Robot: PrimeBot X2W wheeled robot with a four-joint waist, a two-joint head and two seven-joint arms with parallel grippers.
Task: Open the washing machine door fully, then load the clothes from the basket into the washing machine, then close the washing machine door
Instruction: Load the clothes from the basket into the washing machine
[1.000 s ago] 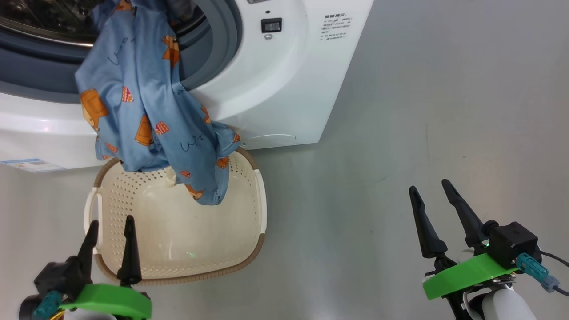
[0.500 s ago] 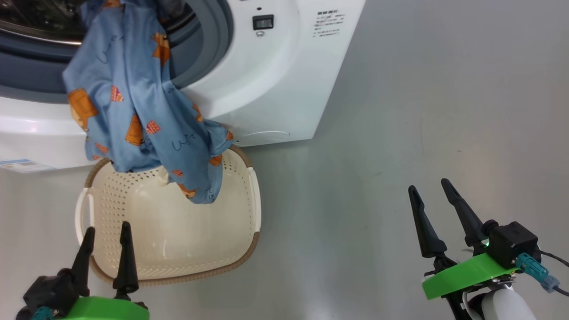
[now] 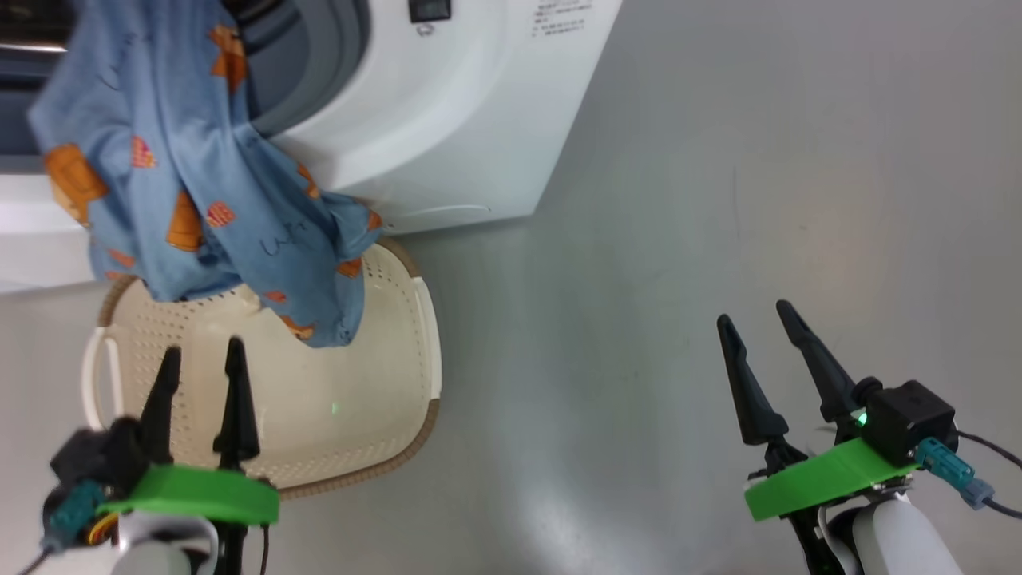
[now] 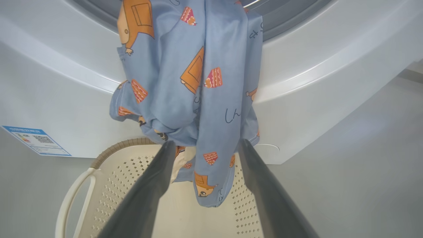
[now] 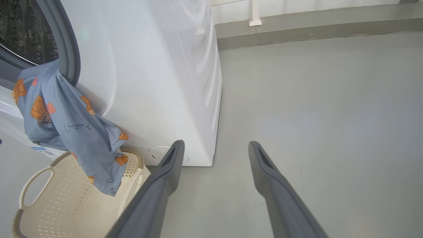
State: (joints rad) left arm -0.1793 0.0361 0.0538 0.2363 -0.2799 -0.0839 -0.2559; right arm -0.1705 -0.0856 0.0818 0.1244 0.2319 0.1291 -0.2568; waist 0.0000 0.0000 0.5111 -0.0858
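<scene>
Left pincer [image 3: 203,349] released, tapered dark fingers empty, over the perforated cream basket [image 3: 375,447]. Just ahead, soft blue printed clothes [image 3: 200,160] drape from the glossy white washing machine [image 3: 447,120]. Right pincer [image 3: 754,313] released, over smooth grey floor [image 3: 758,160].

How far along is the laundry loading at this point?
Done: the washing machine stands open, and the blue clothes are partly in. In hand: nothing; they drape out over the front, the tail hanging into the basket, while the left gripper, open, hovers over the basket and the right gripper, open, over the floor. Left: pushing the clothes fully in and closing the door.
</scene>
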